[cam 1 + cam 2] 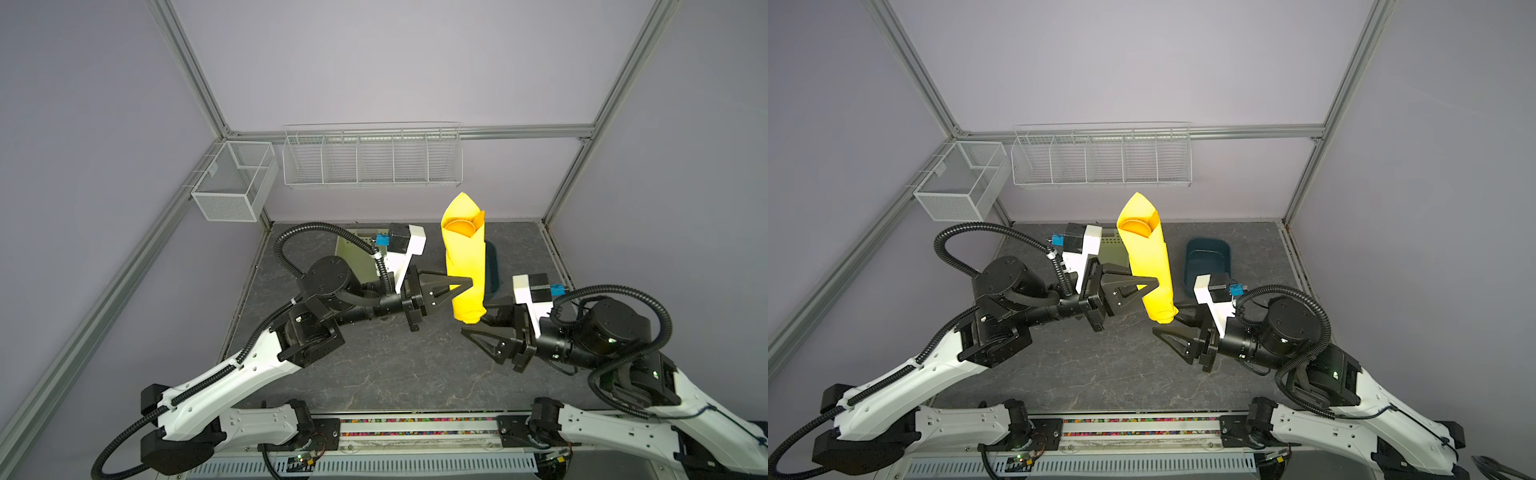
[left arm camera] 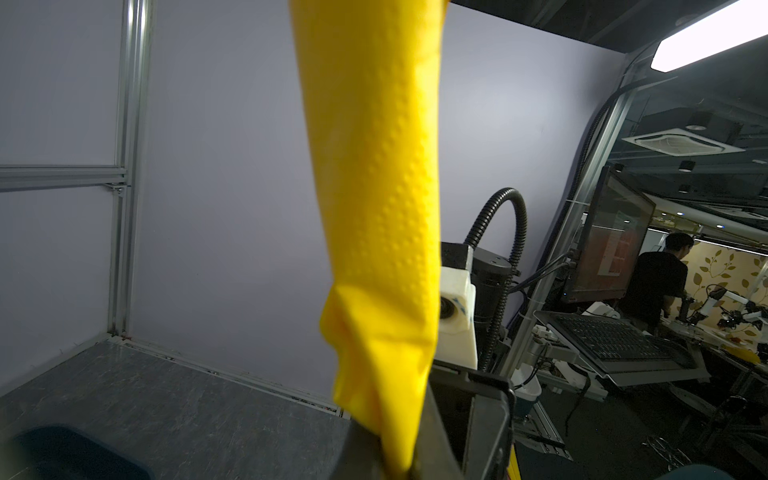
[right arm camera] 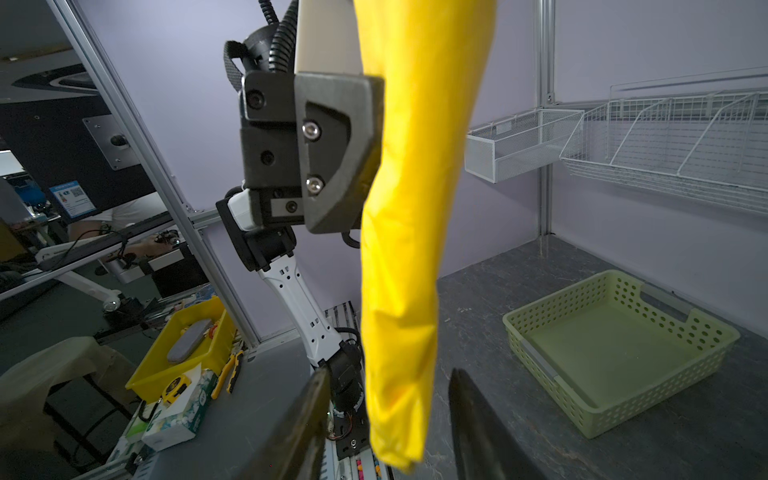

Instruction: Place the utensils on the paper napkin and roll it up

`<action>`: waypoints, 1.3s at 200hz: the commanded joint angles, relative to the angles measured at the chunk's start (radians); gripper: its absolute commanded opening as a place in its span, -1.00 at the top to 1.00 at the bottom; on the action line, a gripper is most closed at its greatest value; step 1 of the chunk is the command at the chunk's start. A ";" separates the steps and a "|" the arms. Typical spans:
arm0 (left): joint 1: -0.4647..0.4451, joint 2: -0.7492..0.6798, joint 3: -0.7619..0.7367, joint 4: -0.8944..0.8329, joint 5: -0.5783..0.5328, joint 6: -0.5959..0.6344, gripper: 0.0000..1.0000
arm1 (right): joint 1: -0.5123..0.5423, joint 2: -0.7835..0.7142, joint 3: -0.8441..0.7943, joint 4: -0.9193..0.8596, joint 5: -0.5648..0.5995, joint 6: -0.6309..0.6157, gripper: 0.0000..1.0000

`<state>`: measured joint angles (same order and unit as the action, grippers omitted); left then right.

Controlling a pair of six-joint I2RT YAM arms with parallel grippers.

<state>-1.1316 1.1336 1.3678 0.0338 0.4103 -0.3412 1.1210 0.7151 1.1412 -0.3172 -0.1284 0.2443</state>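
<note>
Paper napkin (image 1: 464, 257) — rolled, spoon (image 1: 461, 227) showing at top | left tool (image 1: 467, 286) clenched on roll | right tool (image 1: 474, 326) released, astride lower end | risk: end may unroll — spoon drops.

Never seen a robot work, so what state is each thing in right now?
Paper napkin: rolled into a tube, held near upright in the air.
Spoon: inside the roll, bowl showing at the top.
Left jaws: shut on the napkin.
Right jaws: open, either side of the roll's lower end.
Green basket: empty.
</note>
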 commanded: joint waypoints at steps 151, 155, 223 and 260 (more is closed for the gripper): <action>0.001 0.027 0.024 -0.065 0.061 -0.008 1.00 | 0.001 0.033 0.049 0.101 -0.002 -0.010 0.16; 0.002 0.029 0.025 -0.067 0.061 -0.009 1.00 | 0.001 0.033 0.049 0.101 -0.002 -0.010 0.19; 0.001 0.032 0.029 -0.093 0.046 -0.010 0.97 | 0.002 0.020 0.048 0.069 0.057 -0.011 0.88; 0.001 0.031 0.027 -0.106 0.036 -0.010 0.66 | 0.000 0.010 0.043 0.063 0.059 -0.011 0.88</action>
<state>-1.1328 1.1641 1.3708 -0.0372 0.4694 -0.3397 1.1210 0.7441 1.1732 -0.2661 -0.0814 0.2680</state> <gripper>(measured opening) 0.148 0.118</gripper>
